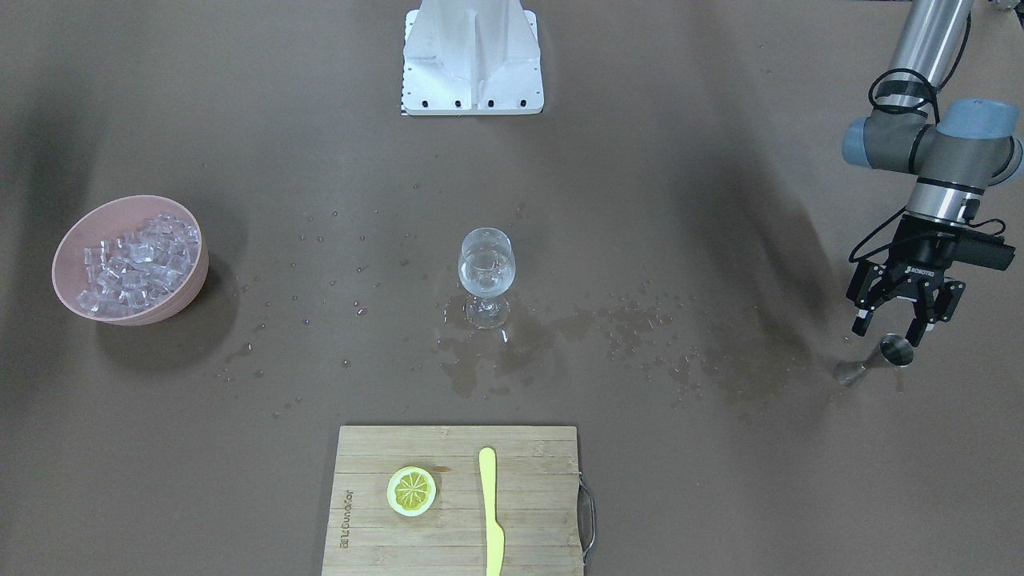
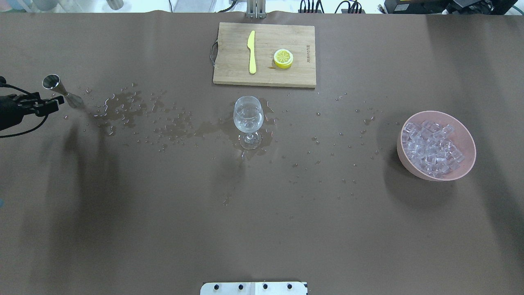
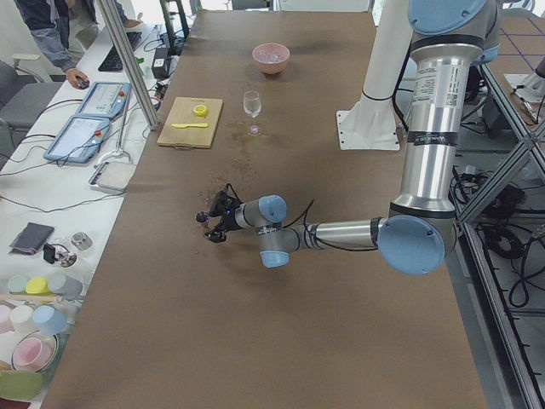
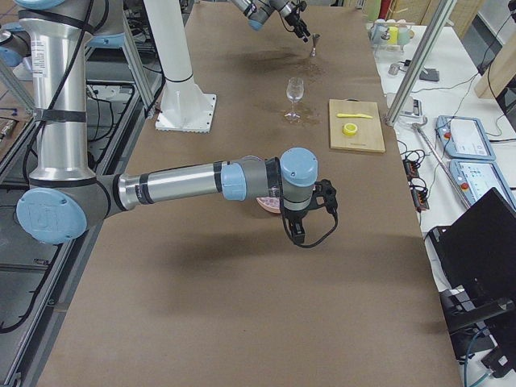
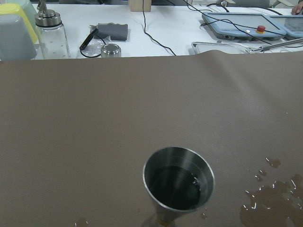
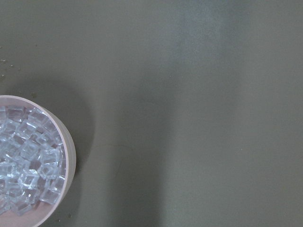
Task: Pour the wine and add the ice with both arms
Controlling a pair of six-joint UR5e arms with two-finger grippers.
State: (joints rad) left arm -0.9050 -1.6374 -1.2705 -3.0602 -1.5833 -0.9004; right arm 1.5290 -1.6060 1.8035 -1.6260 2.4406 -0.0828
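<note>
A stemmed glass (image 1: pixel 486 268) stands mid-table, partly filled with clear wine (image 2: pixel 247 119). The ice (image 1: pixel 136 264) fills a pink bowl (image 2: pixel 466 135); the right wrist view shows the ice (image 6: pixel 23 163) at its lower left. A steel jigger (image 1: pixel 884 354) stands upright on the table. My left gripper (image 1: pixel 890 330) hangs open just above and behind it, touching nothing. The left wrist view looks down into the jigger (image 5: pixel 178 178), which holds some liquid. My right gripper (image 4: pixel 300 232) shows only in the exterior right view, hovering beside the bowl; I cannot tell its state.
Puddles and droplets (image 2: pixel 123 106) spread from the jigger past the glass. A wooden cutting board (image 2: pixel 233 73) carries a lemon slice (image 2: pixel 283 58) and a yellow knife (image 2: pixel 251 51). The white stand (image 1: pixel 472 60) sits at the robot's side. A person (image 3: pixel 64 38) is at the side desk.
</note>
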